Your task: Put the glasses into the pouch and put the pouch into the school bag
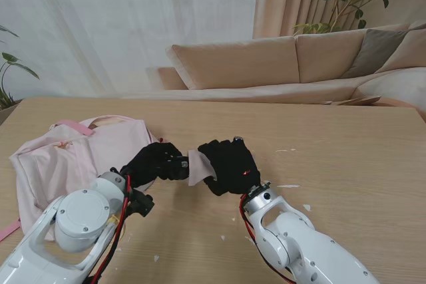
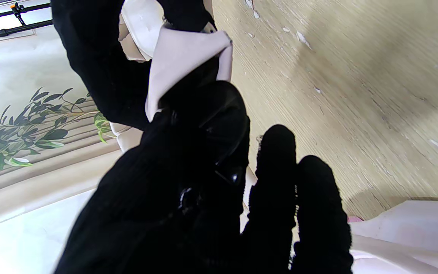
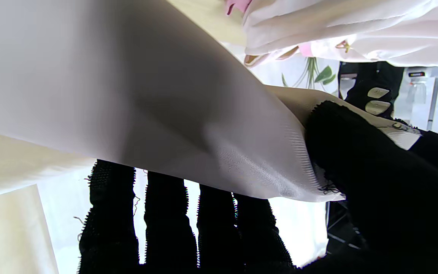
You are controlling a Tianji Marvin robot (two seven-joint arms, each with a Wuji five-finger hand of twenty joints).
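A pale pink pouch (image 1: 198,167) hangs above the table between my two black-gloved hands. My right hand (image 1: 231,164) is shut on it, thumb on one side of the fabric (image 3: 146,106) and fingers (image 3: 165,228) on the other. My left hand (image 1: 156,162) is shut on dark glasses (image 2: 224,125), whose glossy lens sits at the pouch's mouth (image 2: 181,57). In the stand view the glasses are mostly hidden by the left hand. The pink school bag (image 1: 66,157) lies flat on the table at my left, just beyond the left hand.
The wooden table (image 1: 333,157) carries small white flecks (image 1: 288,186) to the right of my hands. A beige sofa (image 1: 266,64) and plants stand beyond the table's far edge. The bag's pink strap (image 1: 74,126) lies on its far side.
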